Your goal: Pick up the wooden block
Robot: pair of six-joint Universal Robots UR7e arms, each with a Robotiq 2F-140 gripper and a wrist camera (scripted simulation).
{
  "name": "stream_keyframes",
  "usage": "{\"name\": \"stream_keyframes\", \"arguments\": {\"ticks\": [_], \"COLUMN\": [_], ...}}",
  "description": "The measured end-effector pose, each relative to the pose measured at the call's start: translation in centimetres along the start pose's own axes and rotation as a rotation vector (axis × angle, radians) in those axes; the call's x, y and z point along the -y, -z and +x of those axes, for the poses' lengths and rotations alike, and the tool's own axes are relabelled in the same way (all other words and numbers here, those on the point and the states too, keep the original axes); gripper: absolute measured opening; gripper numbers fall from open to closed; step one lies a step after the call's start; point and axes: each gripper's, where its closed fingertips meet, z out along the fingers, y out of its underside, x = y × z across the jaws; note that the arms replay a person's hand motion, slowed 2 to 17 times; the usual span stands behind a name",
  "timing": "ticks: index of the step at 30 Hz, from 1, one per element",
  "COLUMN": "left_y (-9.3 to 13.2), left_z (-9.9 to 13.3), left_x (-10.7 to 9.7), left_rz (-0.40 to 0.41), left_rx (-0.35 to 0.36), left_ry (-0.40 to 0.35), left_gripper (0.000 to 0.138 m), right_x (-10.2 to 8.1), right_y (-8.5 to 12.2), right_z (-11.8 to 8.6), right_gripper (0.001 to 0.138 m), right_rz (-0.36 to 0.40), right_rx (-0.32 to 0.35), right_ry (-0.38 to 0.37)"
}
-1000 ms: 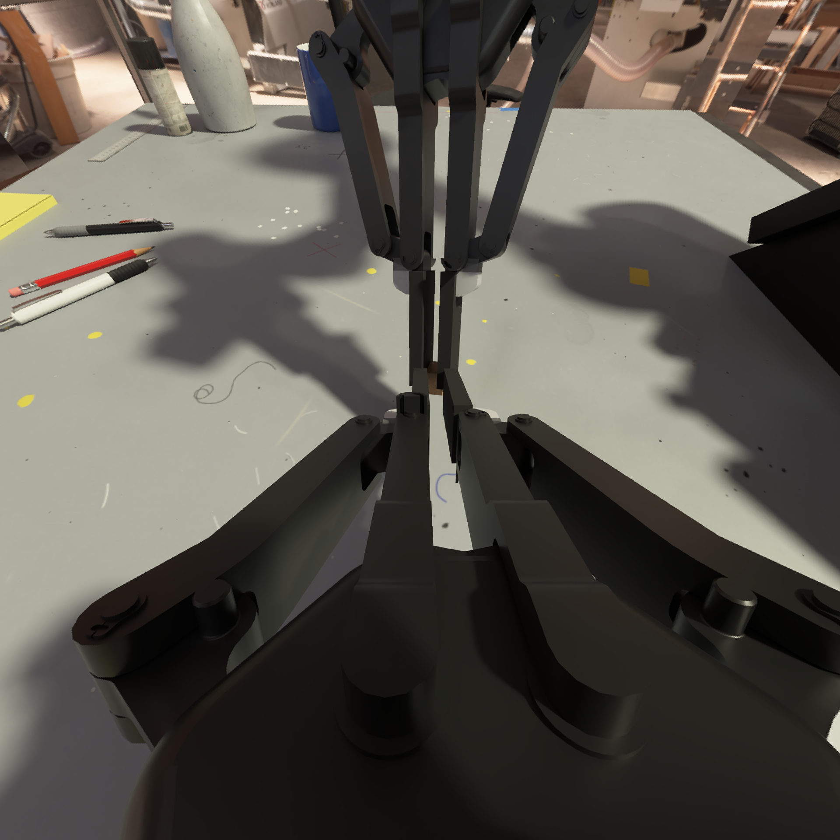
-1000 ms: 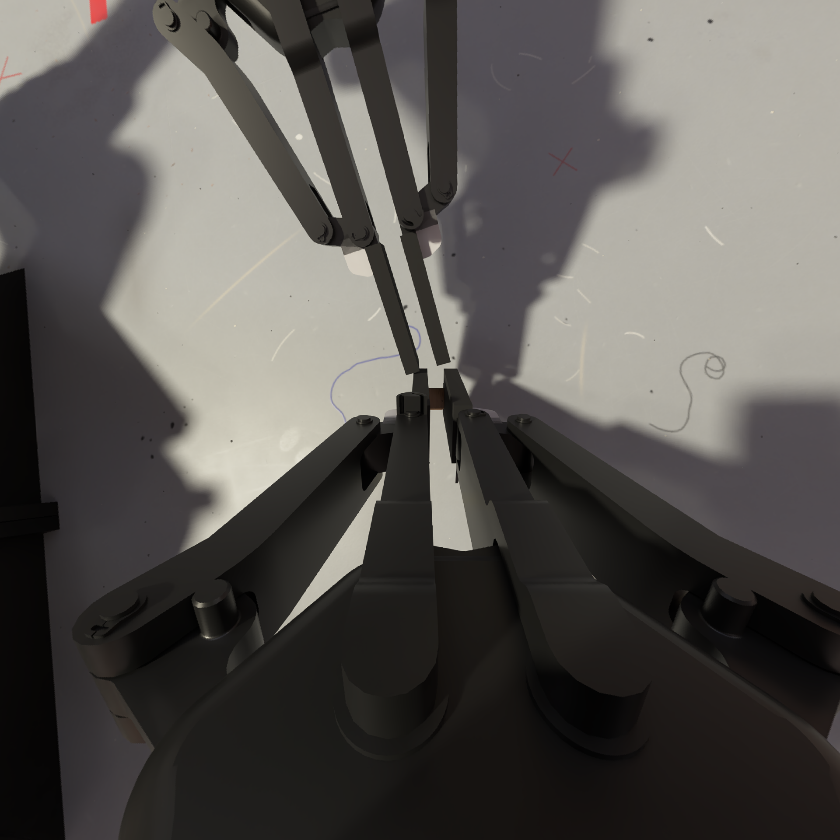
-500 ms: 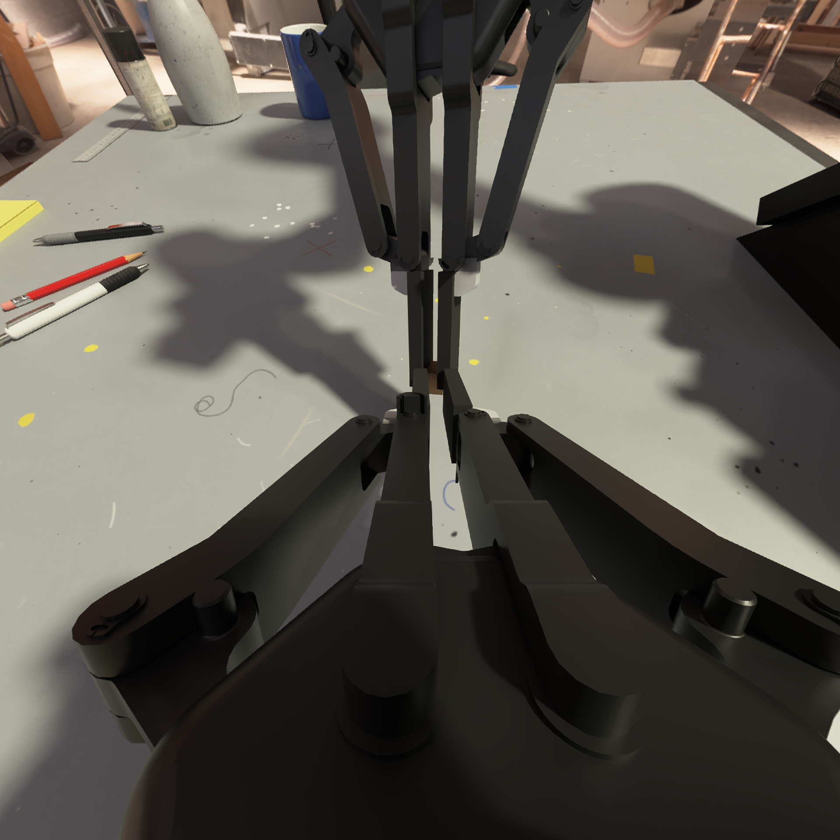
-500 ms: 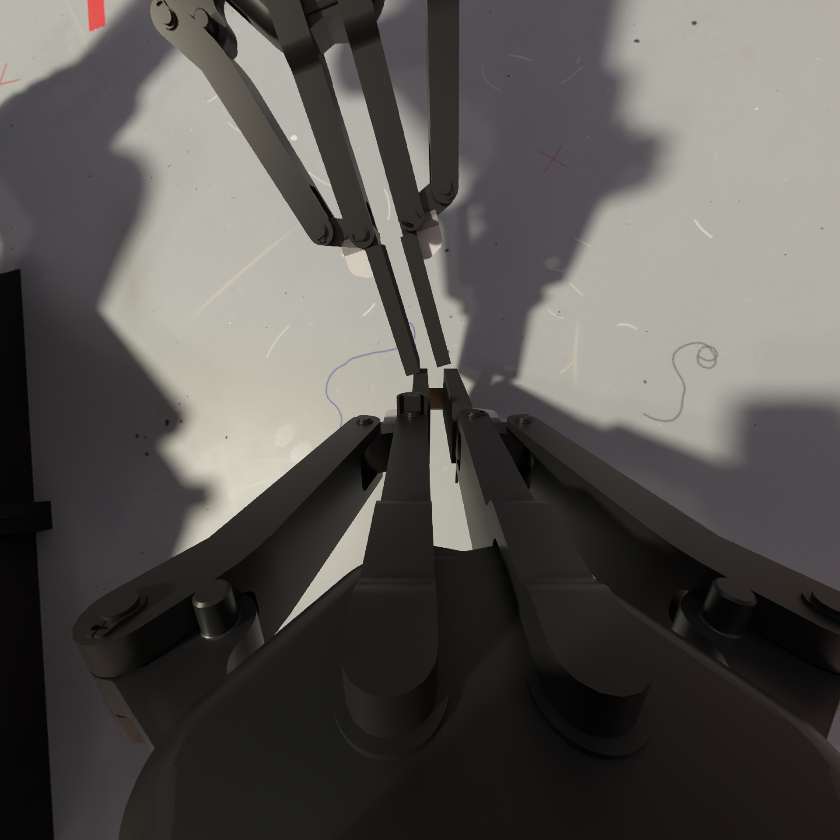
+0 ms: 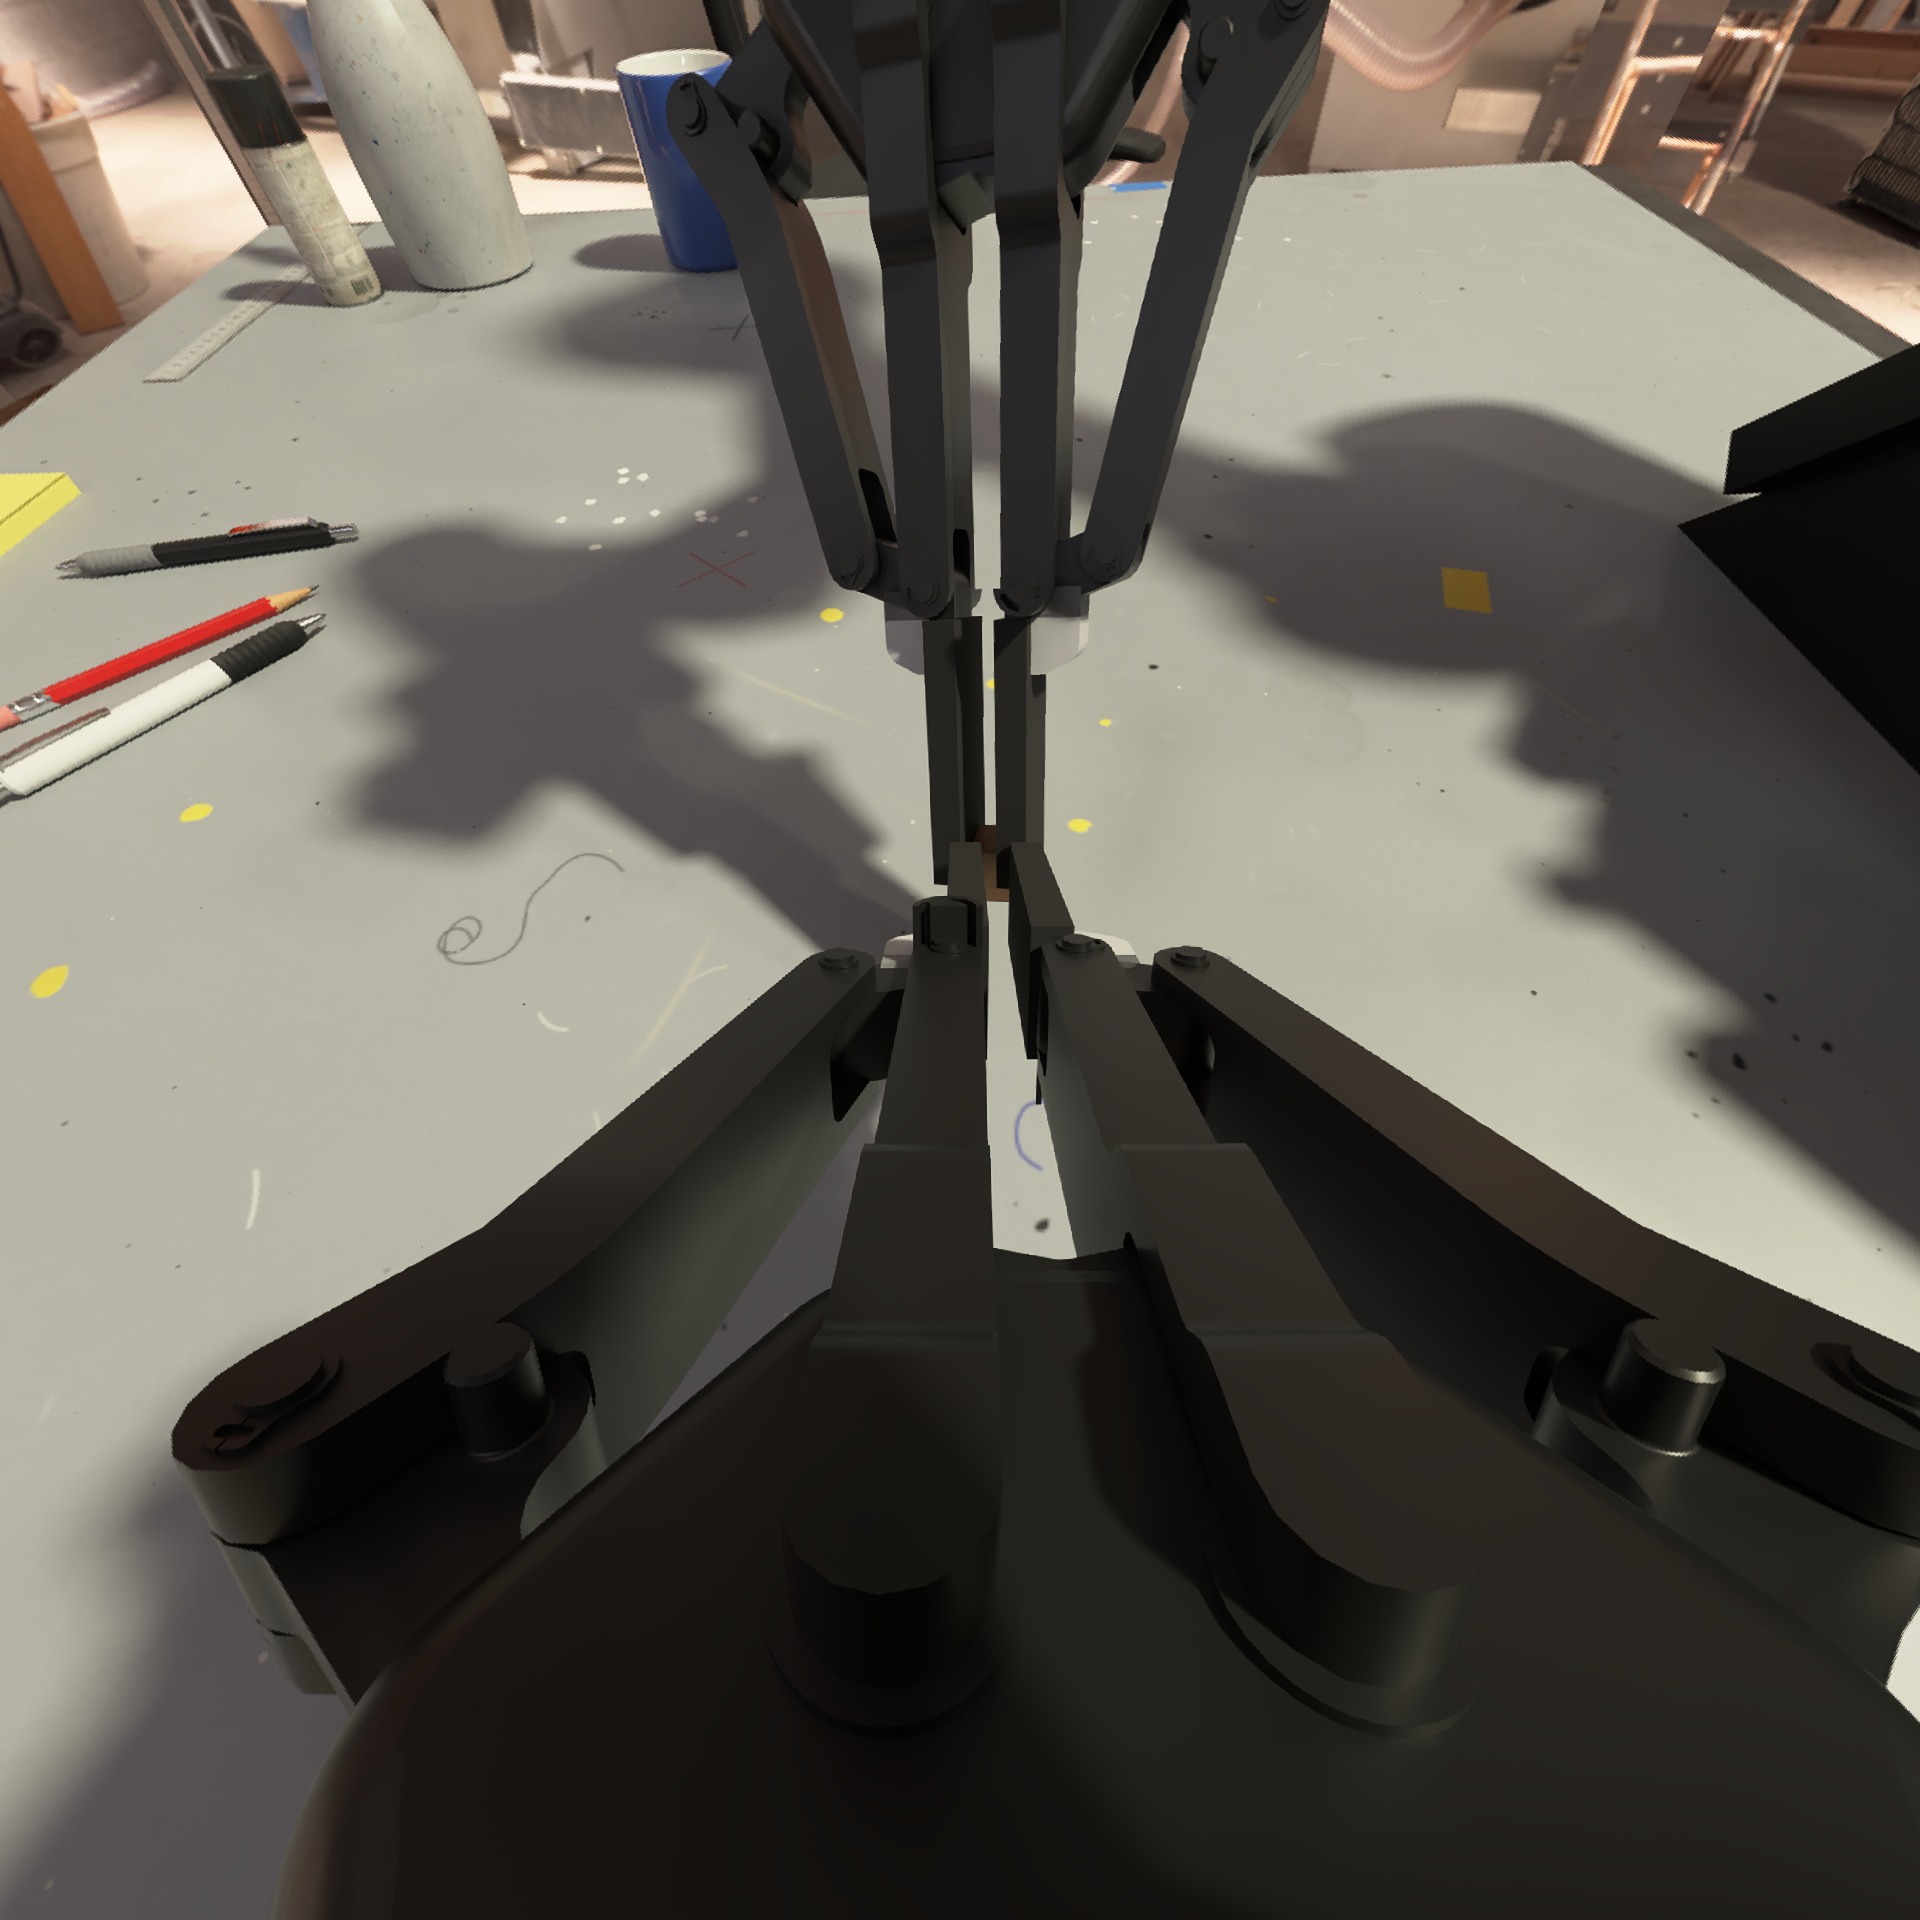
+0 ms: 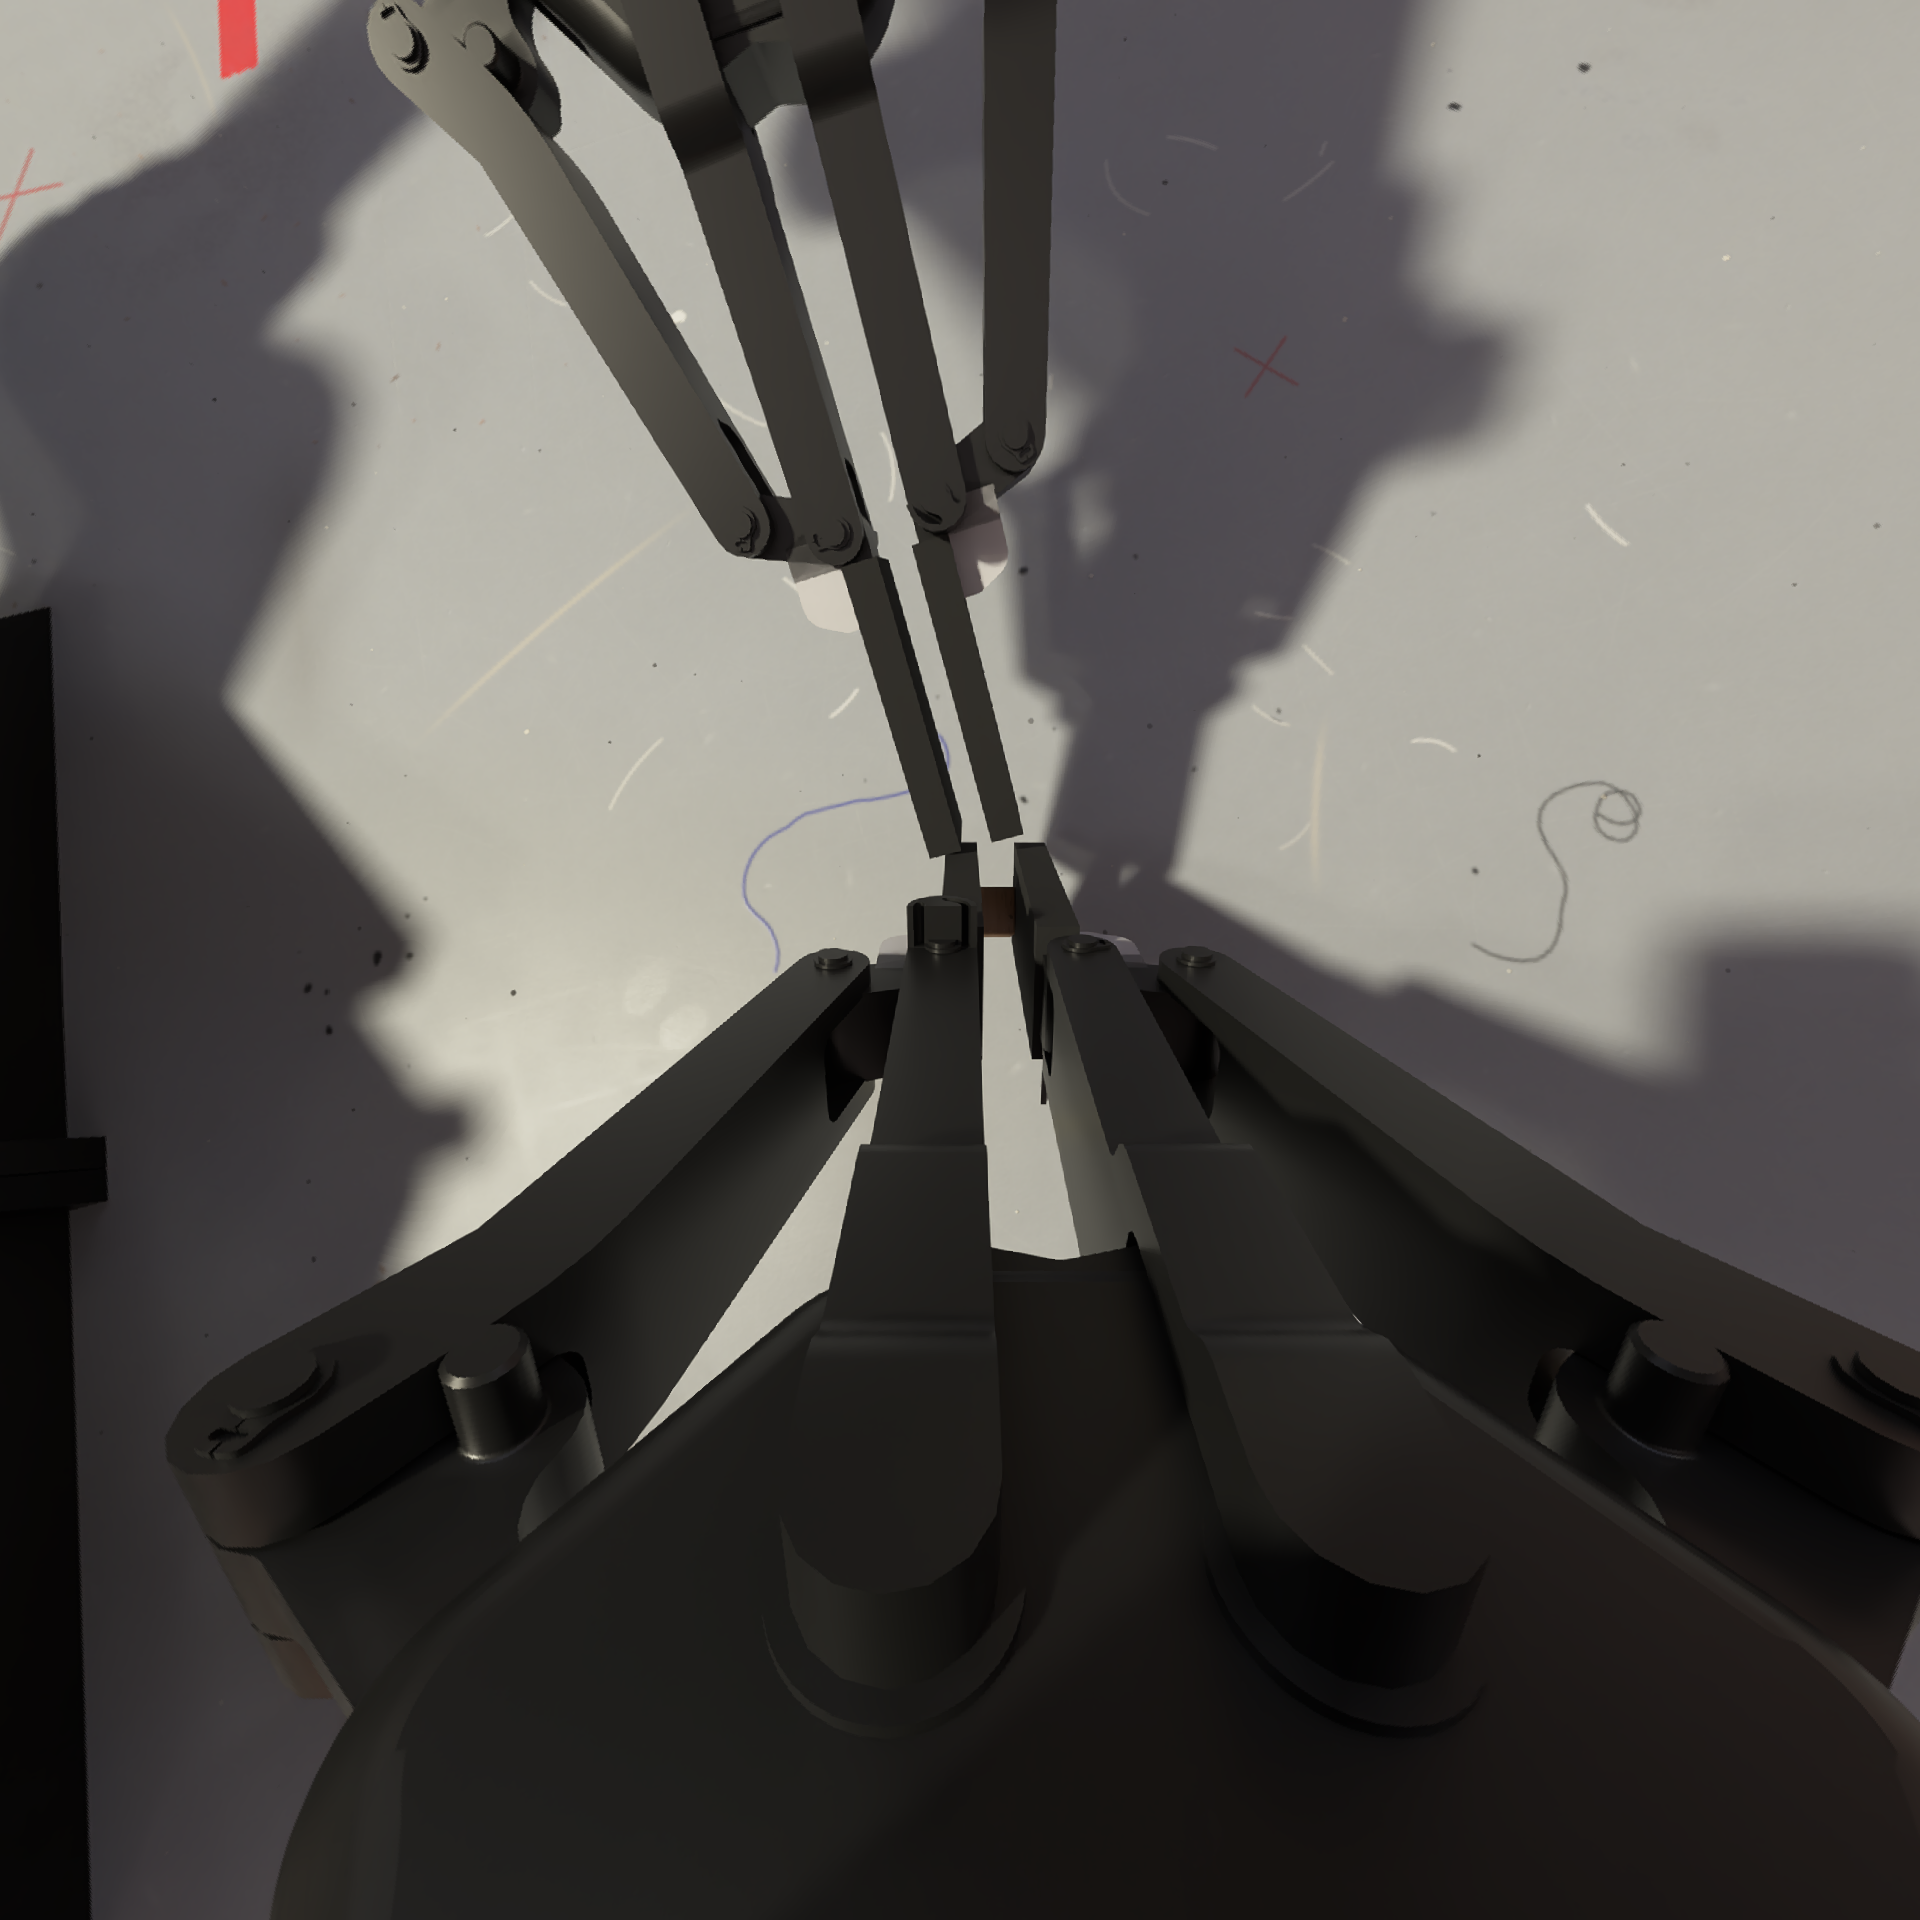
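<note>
- Two grippers meet tip to tip over the grey table [image 5: 1351, 312]. Left wrist view first: my left gripper [image 5: 995, 878] is drawn narrow, and a sliver of brown, the wooden block [image 5: 989, 840], shows at the fingertips, where my right gripper [image 5: 982, 821] comes in from the far side, also drawn narrow.
- Whether the left fingers themselves press the block I cannot tell from here; most of it is hidden.
- Block judged: small, light, stiff, dry wood, so it should not crush or slip easily. Flat opposite faces are the place to hold it.
- Room, left view: pens and a red pencil [image 5: 177, 649] lie well apart to one side, with a blue cup [image 5: 670, 156], white vase [image 5: 426, 135] and spray can [image 5: 301, 197] at the far edge. A black box [image 5: 1829, 582] sits off to the other side.
- Right wrist view: my right gripper [image 6: 995, 883] is narrow, clamped on the wooden block [image 6: 997, 911], a brown strip bridging the two pads.
- My left gripper [image 6: 971, 836] ends just beyond, tips near but apparently apart from the block.
- Room, right view: bare tabletop below, with a dark slab [image 6: 31, 1143] along one edge. Straight up looks clearest.
</note>
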Motion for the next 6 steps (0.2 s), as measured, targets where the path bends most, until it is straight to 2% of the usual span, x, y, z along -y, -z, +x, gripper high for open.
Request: {"name": "stream_keyframes", "arguments": {"ticks": [6], "left_y": [-0.06], "left_z": [0.0], "left_x": [-0.04], "left_rz": [0.004], "left_rx": [0.001], "left_ry": [0.002], "left_gripper": [0.007], "right_x": [-0.02], "right_y": [-0.05], "right_z": [0.03], "right_gripper": [0.009], "right_rz": [0.009], "right_rx": [0.001], "right_ry": [0.006]}}
